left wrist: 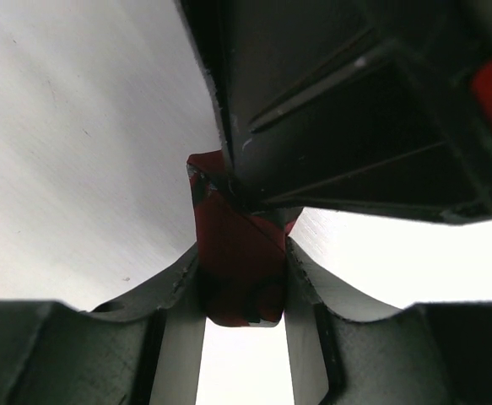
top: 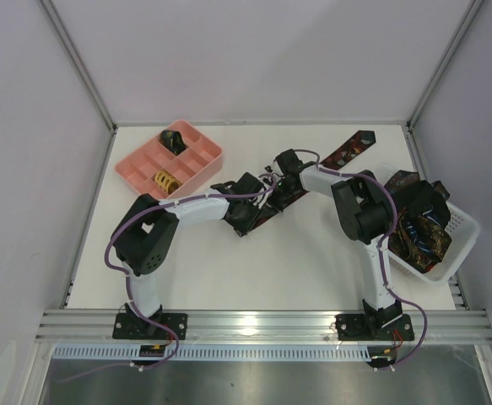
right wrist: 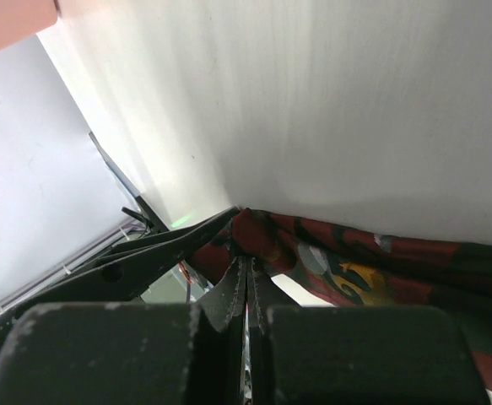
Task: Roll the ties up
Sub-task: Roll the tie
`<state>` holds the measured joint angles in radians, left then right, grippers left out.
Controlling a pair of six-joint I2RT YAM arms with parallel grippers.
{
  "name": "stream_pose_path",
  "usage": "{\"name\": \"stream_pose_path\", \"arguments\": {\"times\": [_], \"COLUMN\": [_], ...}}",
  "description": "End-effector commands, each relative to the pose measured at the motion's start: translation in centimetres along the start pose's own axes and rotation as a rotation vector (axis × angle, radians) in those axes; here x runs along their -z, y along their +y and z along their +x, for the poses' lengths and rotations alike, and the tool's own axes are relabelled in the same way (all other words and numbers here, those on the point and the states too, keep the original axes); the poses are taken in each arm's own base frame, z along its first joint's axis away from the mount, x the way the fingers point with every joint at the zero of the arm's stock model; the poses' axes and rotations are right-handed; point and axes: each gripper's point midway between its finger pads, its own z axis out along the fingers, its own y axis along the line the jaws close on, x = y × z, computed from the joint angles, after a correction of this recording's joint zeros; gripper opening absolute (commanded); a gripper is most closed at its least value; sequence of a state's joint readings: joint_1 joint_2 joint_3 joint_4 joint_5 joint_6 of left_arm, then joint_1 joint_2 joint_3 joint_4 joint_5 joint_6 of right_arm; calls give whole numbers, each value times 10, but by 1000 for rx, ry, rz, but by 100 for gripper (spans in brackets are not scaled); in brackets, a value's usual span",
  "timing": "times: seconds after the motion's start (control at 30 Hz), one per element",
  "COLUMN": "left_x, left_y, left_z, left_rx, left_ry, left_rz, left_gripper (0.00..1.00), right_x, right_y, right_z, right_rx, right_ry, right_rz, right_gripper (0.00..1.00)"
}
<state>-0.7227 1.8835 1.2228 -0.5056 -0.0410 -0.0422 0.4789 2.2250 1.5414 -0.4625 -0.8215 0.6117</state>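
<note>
The tie (top: pixel 349 148) in hand has just its near end turned into a small red fold, gripped on both sides between the half-spread left fingers (left wrist: pixel 176 285). The rest trails flat over the tabletop (top: pixel 229 270) away past the right fingers (right wrist: pixel 229 297), which are pressed together at the fold's edge. I judge this roll barely begun; two rolled ties (top: pixel 175 139) sit in the pink tray (top: pixel 214 154) out beyond the left fingers, and loose ties (top: pixel 419 224) wait in the white basket (top: pixel 463 229) behind the right fingers.
</note>
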Motion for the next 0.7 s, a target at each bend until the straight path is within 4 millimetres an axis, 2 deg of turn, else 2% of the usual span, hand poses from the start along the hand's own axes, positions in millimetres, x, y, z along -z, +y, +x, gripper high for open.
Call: {"name": "stream_pose_path", "arguments": {"times": [0.0,0.17,0.3,0.4,0.43,0.5,0.67], "left_x": [-9,-9,-5,-2,0,4,9], "left_y": [-3,-3,-3,-5,-5,-5,-7], "left_z": [17,17,13,11,9,6,0], "left_rx": [-39,-40,-30,-25,-24,-10,27], "left_ry": [52,50,32,23,17,4,-38], "left_rz": [12,11,15,20,20,28,78], "left_gripper": [43,43,48,55,62,70,79], "right_x": [-3,-13,-18,-18,-18,-15,-7], "right_y": [26,18,-7,-19,-23,-21,-10], "right_z": [-3,-4,-4,-4,-2,0,0], "right_rx": [41,29,11,-8,-20,-10,-8], "right_ry": [11,17,17,17,21,14,2], "right_rz": [-61,-53,11,23,30,26,-3], "right_gripper": [0,0,0,0,0,0,0]}}
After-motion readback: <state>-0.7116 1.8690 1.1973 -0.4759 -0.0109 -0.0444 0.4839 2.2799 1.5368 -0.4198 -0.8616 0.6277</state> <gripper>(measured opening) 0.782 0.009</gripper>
